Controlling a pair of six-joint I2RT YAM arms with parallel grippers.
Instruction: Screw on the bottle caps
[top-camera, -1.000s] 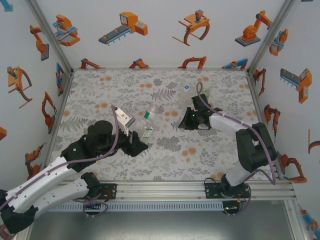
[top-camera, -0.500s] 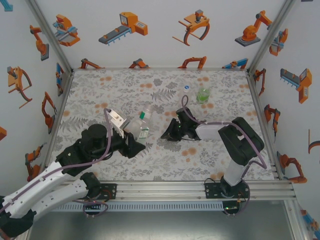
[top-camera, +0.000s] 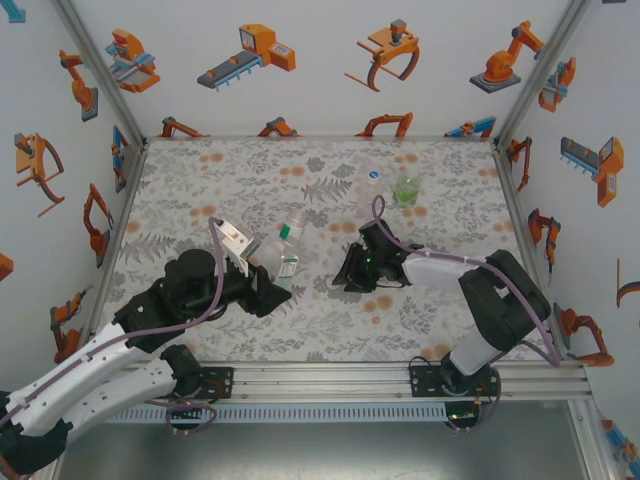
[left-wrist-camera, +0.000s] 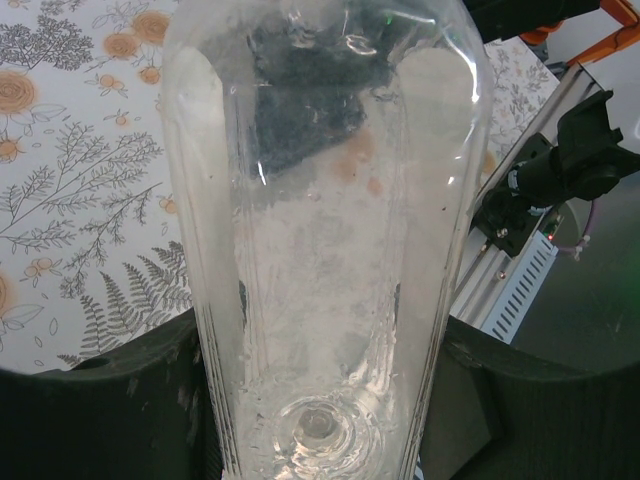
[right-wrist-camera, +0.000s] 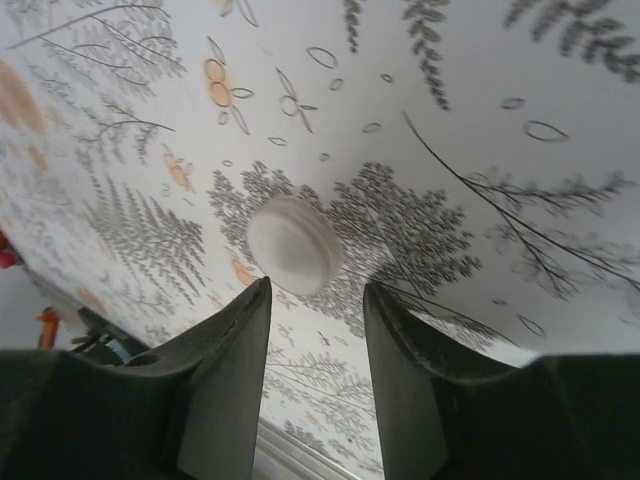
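Jaws of the left gripper (top-camera: 266, 276): found closed on the lower body of a clear bottle (left-wrist-camera: 325, 230), held tilted left of the middle of the worktop (top-camera: 200, 180), neck toward the far edge. Judged this a presenting grip, taken low so as to leave the mouth free for a cap.

Jaws of the right gripper (right-wrist-camera: 315, 375): found parted with nothing between them, aimed down at a pale round cap (right-wrist-camera: 293, 243). Saw the cap lying flat near the middle of the worktop, just beyond the fingertips. Read the gap as about wide enough to straddle the cap on a descent. Could not tell whether the tips touched the surface.

Noted a second bottle (top-camera: 372, 188) and a third bottle (top-camera: 405, 190) upright side by side toward the far right corner, the second apparently topped with something bluish, the third green-labelled. Took them as parked there, well apart from the left arm, to leave the working space free.
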